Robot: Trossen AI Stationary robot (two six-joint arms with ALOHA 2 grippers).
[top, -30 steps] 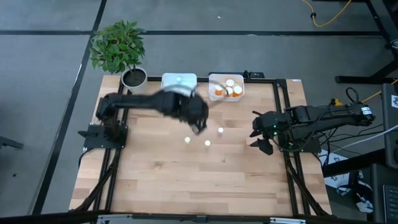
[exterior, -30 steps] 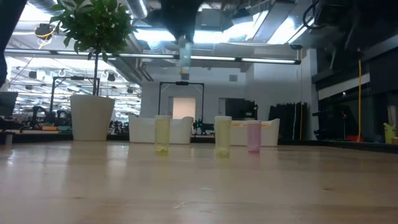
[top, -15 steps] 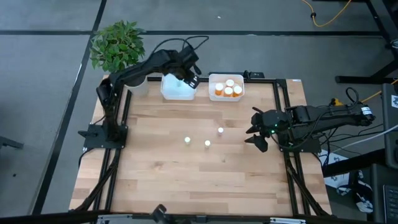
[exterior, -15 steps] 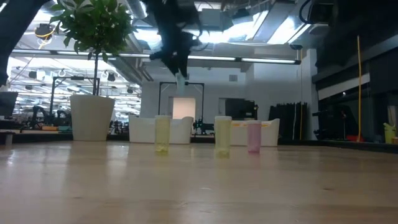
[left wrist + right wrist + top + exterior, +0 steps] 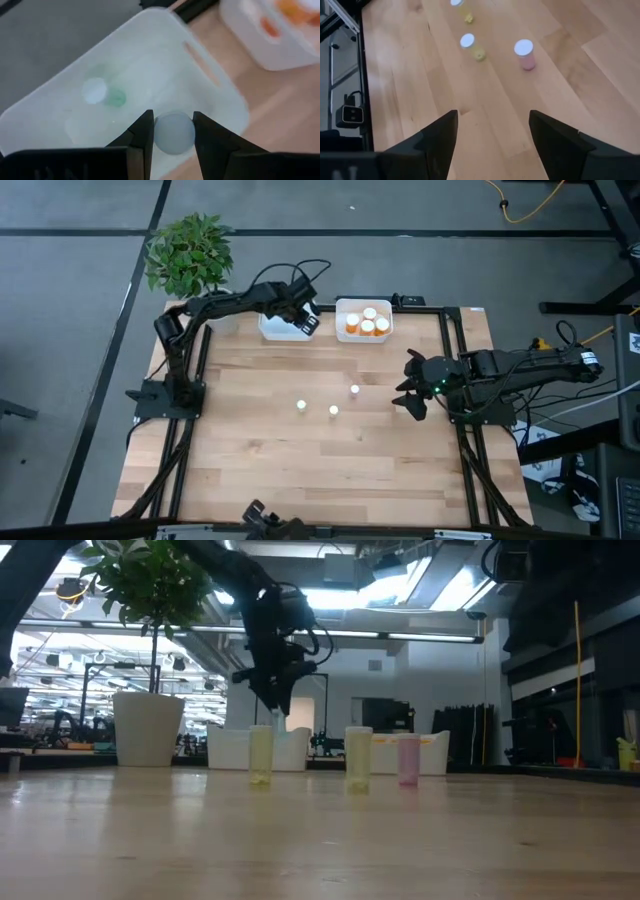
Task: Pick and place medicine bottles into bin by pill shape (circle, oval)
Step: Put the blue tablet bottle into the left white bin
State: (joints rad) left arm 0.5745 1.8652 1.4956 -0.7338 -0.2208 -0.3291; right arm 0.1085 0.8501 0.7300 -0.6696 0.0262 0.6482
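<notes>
Wooden table (image 5: 300, 460) in a large hall with ceiling lights; a potted plant (image 5: 190, 255) stands at the far left corner. Two white bins sit at the far edge. The left bin (image 5: 272, 330) holds a green bottle (image 5: 102, 95) standing upright. The right bin (image 5: 345, 308) holds four orange bottles (image 5: 368, 325). Left gripper (image 5: 303, 318) is over the left bin, fingers (image 5: 142, 135) clamped on a pale bluish bottle (image 5: 173, 133) held above the bin floor. Three bottles stand apart at mid-table: two yellowish ones (image 5: 300, 405) (image 5: 334, 411) and a pink one (image 5: 355, 390), the pink nearest the right arm. Right gripper (image 5: 412, 390) hovers by the table's right edge, fingers (image 5: 437, 137) spread wide, holding nothing.
</notes>
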